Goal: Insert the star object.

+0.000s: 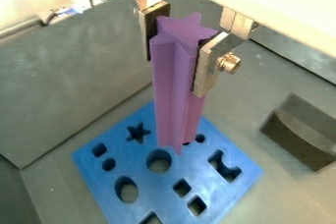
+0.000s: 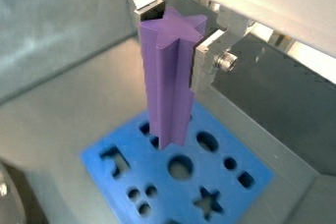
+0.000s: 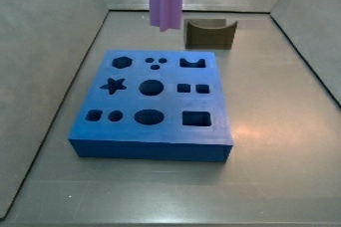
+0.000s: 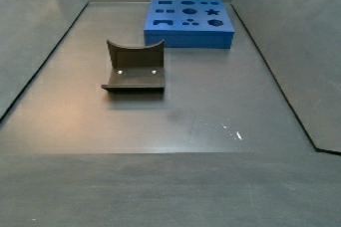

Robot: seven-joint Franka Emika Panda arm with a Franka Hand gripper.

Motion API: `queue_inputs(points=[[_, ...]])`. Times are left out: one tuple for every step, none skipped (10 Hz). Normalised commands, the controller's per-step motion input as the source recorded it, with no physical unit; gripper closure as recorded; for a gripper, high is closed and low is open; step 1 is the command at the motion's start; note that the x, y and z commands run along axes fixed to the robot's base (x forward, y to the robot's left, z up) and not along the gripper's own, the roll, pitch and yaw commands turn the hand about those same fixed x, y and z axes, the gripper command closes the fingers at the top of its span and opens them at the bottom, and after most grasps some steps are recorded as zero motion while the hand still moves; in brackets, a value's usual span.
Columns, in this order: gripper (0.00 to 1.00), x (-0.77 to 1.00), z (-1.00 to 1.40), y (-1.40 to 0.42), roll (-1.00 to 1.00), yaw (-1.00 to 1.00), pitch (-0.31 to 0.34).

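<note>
The star object (image 1: 178,90) is a tall lavender-purple prism with star-profile sides. My gripper (image 1: 178,49) is shut on its upper end and holds it upright, as both wrist views show (image 2: 168,81). In a side view its lower end (image 3: 164,0) hangs in the air above the far edge of the blue block (image 3: 154,107); the gripper itself is out of that frame. The block lies flat with several shaped holes, among them a star-shaped hole (image 3: 116,85) on its left side. The block also shows at the far end in a side view (image 4: 189,34), where star object and gripper are out of view.
A small brown curved piece (image 3: 210,34) stands on the floor just behind the block; it shows larger in a side view (image 4: 134,67) and in a wrist view (image 1: 305,135). Sloping grey walls (image 3: 40,92) enclose the floor on all sides.
</note>
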Motion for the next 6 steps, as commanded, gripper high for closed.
queue_inputs(points=[[1.00,-0.55,-0.82,-0.21,0.04,0.59,0.000],[1.00,-0.79,-0.99,-0.08,0.00,0.44,-0.041],[1.00,-0.74,-0.86,-0.07,-0.01,0.43,-0.009],[1.00,-0.67,-0.73,0.00,0.01,0.53,-0.039],[1.00,-0.78,-0.55,0.13,0.15,0.29,-0.070],[1.00,-0.59,-0.50,0.06,0.12,0.19,-0.059]])
